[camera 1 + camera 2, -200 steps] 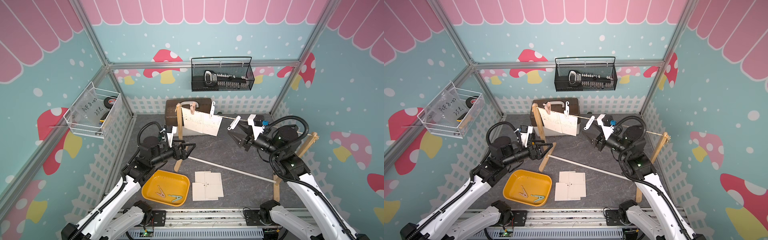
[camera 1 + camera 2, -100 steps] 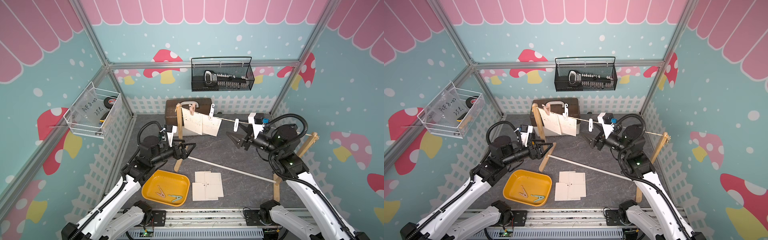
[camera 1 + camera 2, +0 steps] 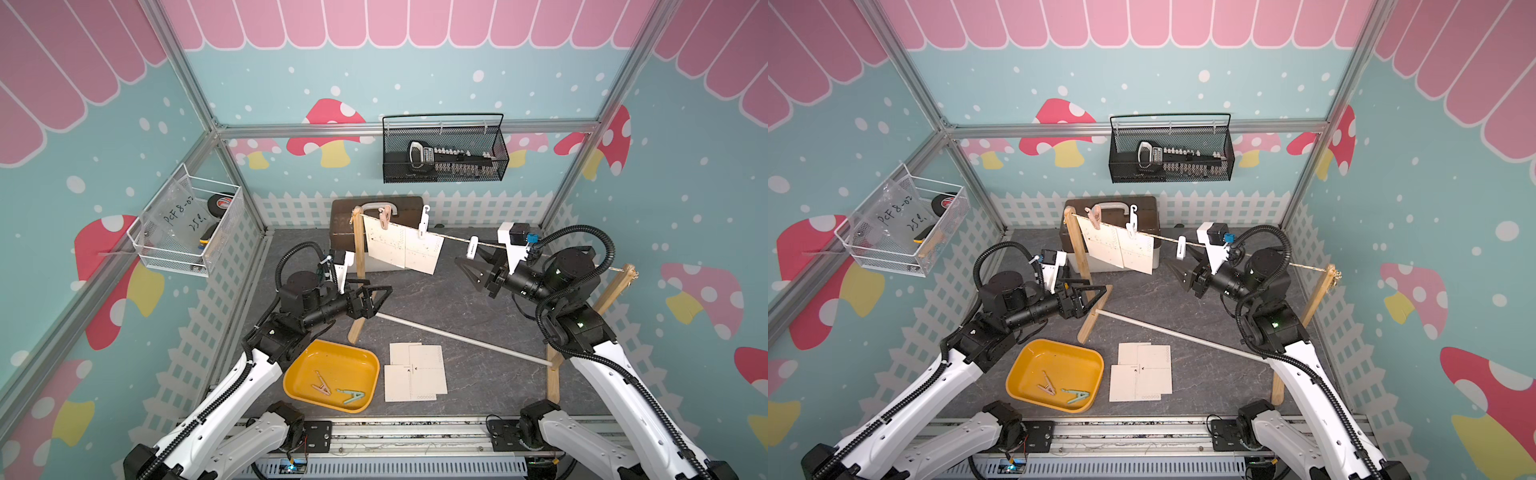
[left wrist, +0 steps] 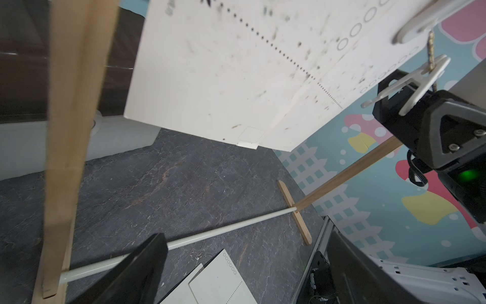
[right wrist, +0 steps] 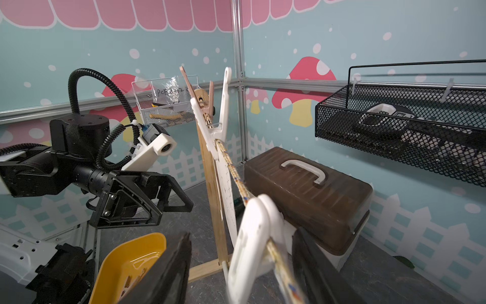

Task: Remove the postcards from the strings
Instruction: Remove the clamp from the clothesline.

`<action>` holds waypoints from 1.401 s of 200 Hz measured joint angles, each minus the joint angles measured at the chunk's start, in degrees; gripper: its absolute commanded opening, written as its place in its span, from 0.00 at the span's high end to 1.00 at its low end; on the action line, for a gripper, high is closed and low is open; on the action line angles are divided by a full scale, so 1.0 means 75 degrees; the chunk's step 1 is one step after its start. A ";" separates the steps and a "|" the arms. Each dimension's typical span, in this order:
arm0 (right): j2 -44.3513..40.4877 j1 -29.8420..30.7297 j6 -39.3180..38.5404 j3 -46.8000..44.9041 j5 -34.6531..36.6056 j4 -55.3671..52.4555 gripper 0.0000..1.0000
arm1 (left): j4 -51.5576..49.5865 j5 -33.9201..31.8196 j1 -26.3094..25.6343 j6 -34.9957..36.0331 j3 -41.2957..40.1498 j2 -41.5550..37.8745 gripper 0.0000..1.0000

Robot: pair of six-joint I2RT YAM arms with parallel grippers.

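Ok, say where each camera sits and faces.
Top views: high above the arm bases, looking down on the string and postcards; left arm, right arm show.
Left wrist: well above the table, facing the hanging postcards; left fingers show.
Right wrist: along the string toward the white peg; right fingers show.
Shared: both wrist views catch that peg.

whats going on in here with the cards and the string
Two robot arms are taking postcards off a twine strung between wooden posts. Two hanging postcards are pinned to it by a pinkish peg and a white peg; three loose postcards lie overlapping on the table beside a yellow tray holding two pegs. The right hand sits at a lone white peg on the twine, fingers either side with a gap showing. The left hand is open and empty well above the table near the left post.
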 measured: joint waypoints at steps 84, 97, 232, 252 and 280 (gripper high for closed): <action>0.0020 -0.0047 -0.0009 0.0003 -0.0079 0.0052 0.64 | -0.0020 -0.0003 0.0000 0.0000 0.0000 -0.0006 0.00; 0.0032 -0.0047 -0.0012 0.0006 -0.0090 0.0050 0.66 | -0.0020 -0.0003 0.0000 0.0000 0.0000 -0.0006 0.00; 0.0003 -0.0047 -0.0300 0.0093 -0.0105 -0.0446 0.79 | -0.0026 -0.0096 0.0000 0.0003 0.0000 -0.0029 0.00; -0.0125 -0.0047 -0.0463 0.0093 -0.0102 -0.0755 0.79 | -0.0026 -0.0099 0.0000 0.0006 0.0000 -0.0029 0.00; -0.0254 -0.0047 -0.0729 0.0093 -0.0102 -0.1183 0.79 | -0.0026 -0.0099 0.0000 0.0003 0.0003 -0.0029 0.00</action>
